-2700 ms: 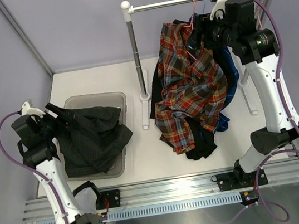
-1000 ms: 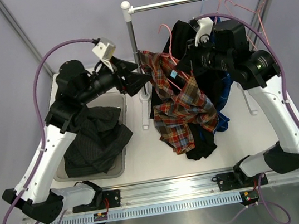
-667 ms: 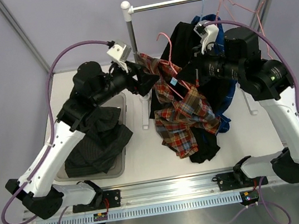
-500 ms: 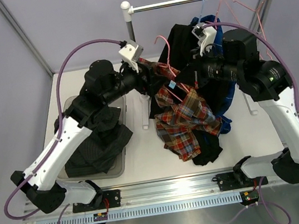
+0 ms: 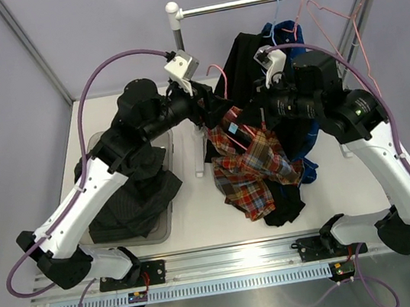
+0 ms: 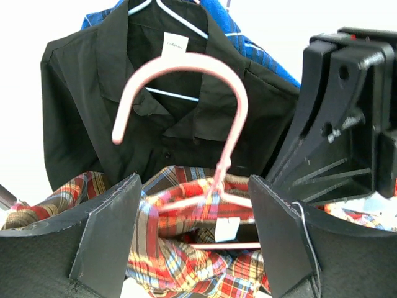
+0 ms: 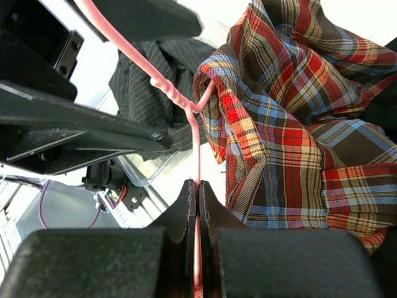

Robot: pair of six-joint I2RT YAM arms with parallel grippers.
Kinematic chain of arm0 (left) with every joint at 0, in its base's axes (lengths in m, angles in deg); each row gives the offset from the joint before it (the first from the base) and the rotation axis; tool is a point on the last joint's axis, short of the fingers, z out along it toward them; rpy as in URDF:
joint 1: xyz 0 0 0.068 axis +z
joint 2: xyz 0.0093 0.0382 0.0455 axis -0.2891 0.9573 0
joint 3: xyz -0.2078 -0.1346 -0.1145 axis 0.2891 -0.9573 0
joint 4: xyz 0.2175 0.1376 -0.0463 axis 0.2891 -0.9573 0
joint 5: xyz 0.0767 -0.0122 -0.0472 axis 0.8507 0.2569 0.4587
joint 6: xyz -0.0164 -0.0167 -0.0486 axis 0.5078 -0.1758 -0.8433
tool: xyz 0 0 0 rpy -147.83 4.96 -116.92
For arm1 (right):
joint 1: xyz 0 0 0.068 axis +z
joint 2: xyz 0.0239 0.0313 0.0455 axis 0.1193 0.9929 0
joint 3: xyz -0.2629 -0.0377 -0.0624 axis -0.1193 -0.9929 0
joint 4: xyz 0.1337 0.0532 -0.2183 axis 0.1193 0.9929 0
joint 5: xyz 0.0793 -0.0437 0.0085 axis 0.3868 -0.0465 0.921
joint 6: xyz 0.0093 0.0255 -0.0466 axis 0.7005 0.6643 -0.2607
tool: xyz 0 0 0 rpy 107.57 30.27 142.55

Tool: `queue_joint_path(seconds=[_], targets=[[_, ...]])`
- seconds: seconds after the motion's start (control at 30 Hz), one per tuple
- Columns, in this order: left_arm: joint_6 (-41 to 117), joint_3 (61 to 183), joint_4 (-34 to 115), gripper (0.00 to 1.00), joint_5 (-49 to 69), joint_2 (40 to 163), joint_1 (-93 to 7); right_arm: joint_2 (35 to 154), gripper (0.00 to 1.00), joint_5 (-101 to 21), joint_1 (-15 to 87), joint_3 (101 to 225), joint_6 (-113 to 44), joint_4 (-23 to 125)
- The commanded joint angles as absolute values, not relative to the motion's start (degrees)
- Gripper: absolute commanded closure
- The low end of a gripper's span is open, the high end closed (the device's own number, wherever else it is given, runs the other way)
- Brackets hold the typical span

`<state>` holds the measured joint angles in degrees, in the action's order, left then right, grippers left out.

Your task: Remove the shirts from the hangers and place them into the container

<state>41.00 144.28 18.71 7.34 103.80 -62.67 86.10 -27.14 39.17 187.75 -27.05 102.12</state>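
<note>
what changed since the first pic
The left claw swung from the container to the plaid shirt and, open, brackets the hook of the pink hanger. The right claw, shut on that hanger, pulled it leftward off the rail. Still: pinstriped shirt in the container, black shirt and blue shirt hanging.

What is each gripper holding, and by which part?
Right gripper pinches the pink hanger by the wire below its twisted neck. Left gripper is open astride that hanger, holding nothing.

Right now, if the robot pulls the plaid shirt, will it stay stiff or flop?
Probably flop: the plaid shirt hangs in bunched folds. Likely light, since a thin pink hanger carries it. It might snag on that wire.
</note>
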Motion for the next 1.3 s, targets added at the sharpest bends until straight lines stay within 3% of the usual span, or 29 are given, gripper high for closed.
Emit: queue_joint_path(seconds=[0.0, 0.07, 0.13, 0.2, 0.23, 0.27, 0.3, 0.33, 0.37, 0.4, 0.53, 0.67, 1.0, 1.17, 1.27], targets=[[41.6, 147.8, 21.0, 0.26, 8.4, 105.2, -63.0, 84.0, 1.0, -24.4, 40.6, 187.0, -25.7, 97.3], [41.3, 148.2, 20.9, 0.27, 7.8, 106.2, -63.1, 84.0, 1.0, -24.7, 41.9, 187.2, -25.6, 97.4], [41.0, 149.0, 20.4, 0.37, 8.3, 106.9, -63.0, 83.9, 1.0, -25.3, 42.5, 187.9, -25.6, 97.9], [41.0, 150.5, 19.4, 0.65, 9.0, 108.0, -63.1, 83.7, 1.0, -26.0, 43.5, 188.5, -25.7, 98.8], [41.1, 151.2, 18.8, 1.0, 9.4, 108.4, -63.1, 83.7, 1.0, -26.4, 43.8, 189.3, -25.8, 99.0], [41.3, 152.0, 17.1, 1.0, 11.0, 108.9, -63.0, 83.6, 0.99, -26.6, 44.1, 189.8, -25.7, 99.4], [41.4, 152.7, 16.3, 1.0, 12.1, 109.3, -63.1, 83.4, 0.82, -27.2, 44.3, 190.3, -25.6, 100.4], [42.0, 154.7, 15.0, 1.0, 13.6, 109.6, -63.0, 83.1, 0.53, -28.0, 44.2, 191.2, -25.3, 101.3], [42.0, 156.1, 13.5, 1.0, 17.6, 109.7, -63.0, 82.3, 0.08, -30.5, 44.3, 191.3, -25.3, 102.3], [41.8, 157.7, 10.0, 1.0, 20.0, 110.0, -63.0, 81.7, 0.01, -32.0, 44.4, 191.3, -25.7, 104.4], [41.3, 167.7, 0.5, 1.0, 25.8, 111.8, -63.0, 77.1, 0.01, -38.8, 44.4, 187.1, -27.2, 108.9], [42.7, 175.8, -4.8, 1.0, 28.2, 113.0, -63.0, 70.5, 0.01, -37.4, 44.5, 181.3, -27.3, 109.1], [43.7, 176.9, -5.1, 1.0, 29.6, 112.7, -63.0, 64.2, 0.03, -36.5, 44.5, 170.3, -29.2, 106.9], [44.3, 177.0, -5.3, 1.0, 30.0, 111.8, -63.0, 63.8, 0.22, -36.5, 44.5, 167.3, -28.9, 105.4], [44.9, 177.0, -5.6, 1.0, 30.8, 111.1, -63.0, 63.2, 0.48, -36.7, 44.5, 165.6, -28.6, 104.6]])
